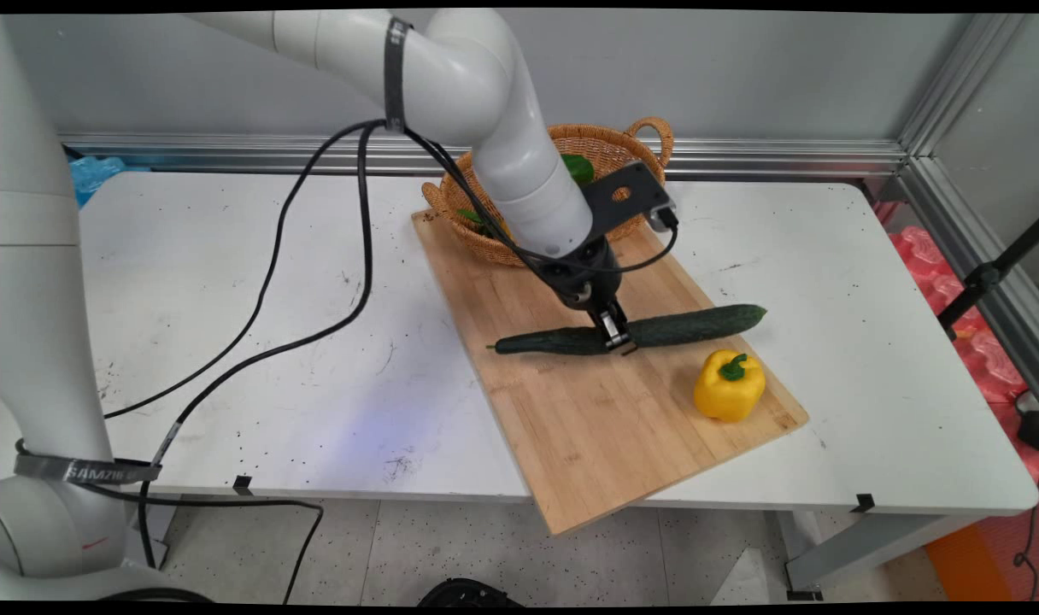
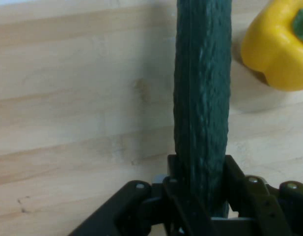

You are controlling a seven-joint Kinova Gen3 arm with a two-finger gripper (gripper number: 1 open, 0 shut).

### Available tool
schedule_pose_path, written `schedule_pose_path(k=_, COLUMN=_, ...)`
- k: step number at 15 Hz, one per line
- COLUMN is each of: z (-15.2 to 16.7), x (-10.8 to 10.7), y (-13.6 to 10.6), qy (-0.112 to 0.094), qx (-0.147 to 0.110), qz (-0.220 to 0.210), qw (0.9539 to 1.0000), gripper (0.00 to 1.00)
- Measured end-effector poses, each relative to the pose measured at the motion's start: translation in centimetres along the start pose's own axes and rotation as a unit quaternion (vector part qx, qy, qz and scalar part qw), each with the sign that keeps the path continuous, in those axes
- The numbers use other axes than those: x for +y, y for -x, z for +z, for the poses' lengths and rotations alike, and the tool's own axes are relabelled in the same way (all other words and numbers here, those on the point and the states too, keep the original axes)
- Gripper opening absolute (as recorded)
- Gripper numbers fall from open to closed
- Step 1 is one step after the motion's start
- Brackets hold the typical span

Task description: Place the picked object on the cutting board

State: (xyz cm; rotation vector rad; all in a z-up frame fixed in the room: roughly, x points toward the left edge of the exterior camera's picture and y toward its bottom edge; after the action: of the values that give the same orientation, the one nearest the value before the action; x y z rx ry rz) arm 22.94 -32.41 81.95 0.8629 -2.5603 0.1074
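While the arm is reaching down over the cutting board [image 1: 571, 427], the gripper [image 1: 615, 335] is closing its two fingers on a long dark green cucumber [image 1: 699, 325] near its middle, one finger pressing each side, as the hand view shows [image 2: 203, 113]. The cucumber is lying flat across the board, its thick end reaching past the board's right edge. A yellow pepper [image 1: 729, 386] is sitting upright just beside it, apart from it. A wicker basket [image 1: 609, 145] is resting on the board's far corner, holding something green, possibly another pepper. The board is lying slantwise on the white table [image 1: 870, 299].
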Motion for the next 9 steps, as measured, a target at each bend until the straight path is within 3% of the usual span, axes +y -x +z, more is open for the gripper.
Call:
schedule_pose_path(k=3, z=0.8, x=0.0, y=0.6, qy=0.002, qx=-0.007, qz=-0.002, qw=1.0000, gripper=0.00)
schedule_pose_path(k=4, z=1.0, x=0.0, y=0.7, qy=0.002, qx=-0.009, qz=-0.002, qw=1.0000, gripper=1.00)
schedule_pose_path(k=9, z=1.1, x=0.0, y=1.4, qy=0.009, qx=-0.008, qz=0.005, qw=0.9999, gripper=1.00)
